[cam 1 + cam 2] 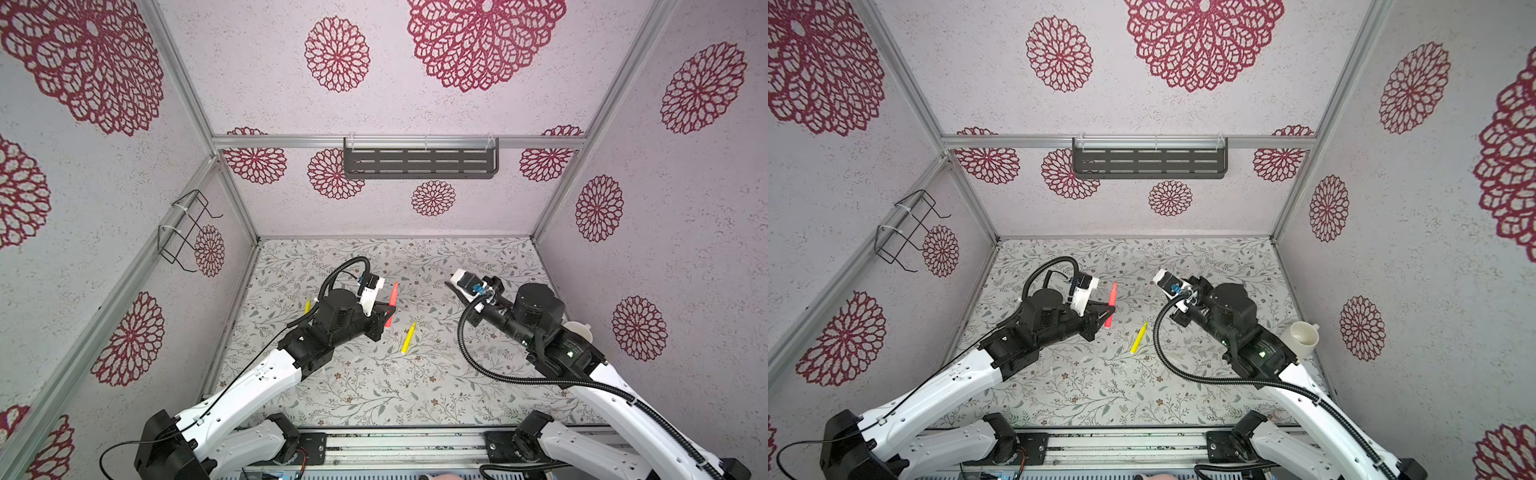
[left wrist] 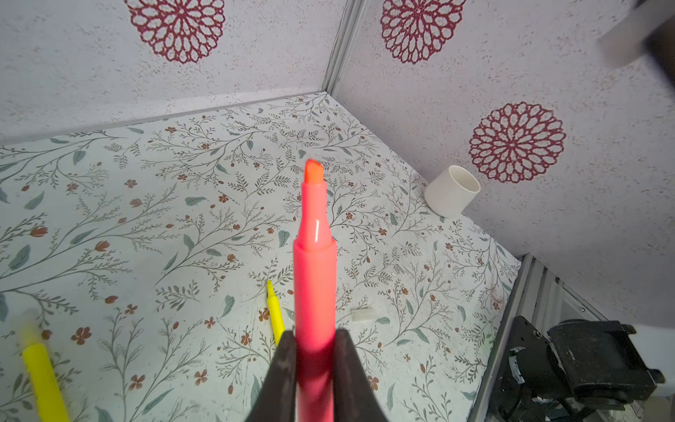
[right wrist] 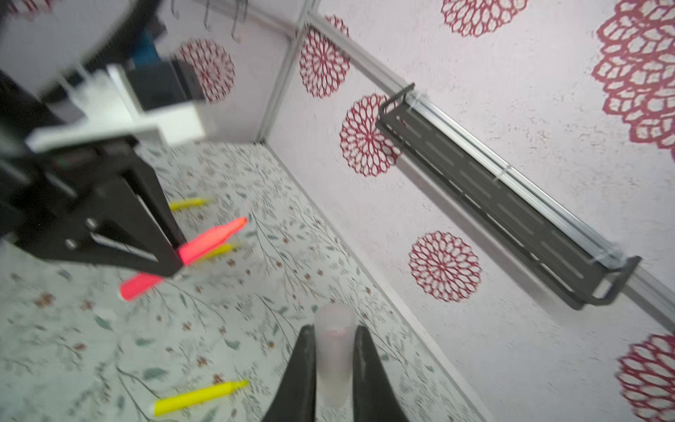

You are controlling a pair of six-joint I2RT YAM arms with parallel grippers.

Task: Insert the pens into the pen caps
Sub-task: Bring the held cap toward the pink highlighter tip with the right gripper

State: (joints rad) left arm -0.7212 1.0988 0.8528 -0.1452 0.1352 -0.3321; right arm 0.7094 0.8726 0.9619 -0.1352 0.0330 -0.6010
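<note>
Close-up from the left wrist view: the left gripper (image 2: 315,334) is clamped tight on the red-pink pen (image 2: 315,255), its bare chisel tip pointing out over the table (image 2: 146,182). Only this view catches a loose clear cap (image 2: 363,314) lying flat near a yellow pen (image 2: 274,314). The right wrist view is blurred, but it shows what the top views hide: the right gripper (image 3: 334,330) is pinching a frosted pen cap (image 3: 334,361). In both top views the arms hang raised above the table, wrists turned toward each other, pen and cap well apart. A white cup (image 1: 1304,337) sits by the right wall.
</note>
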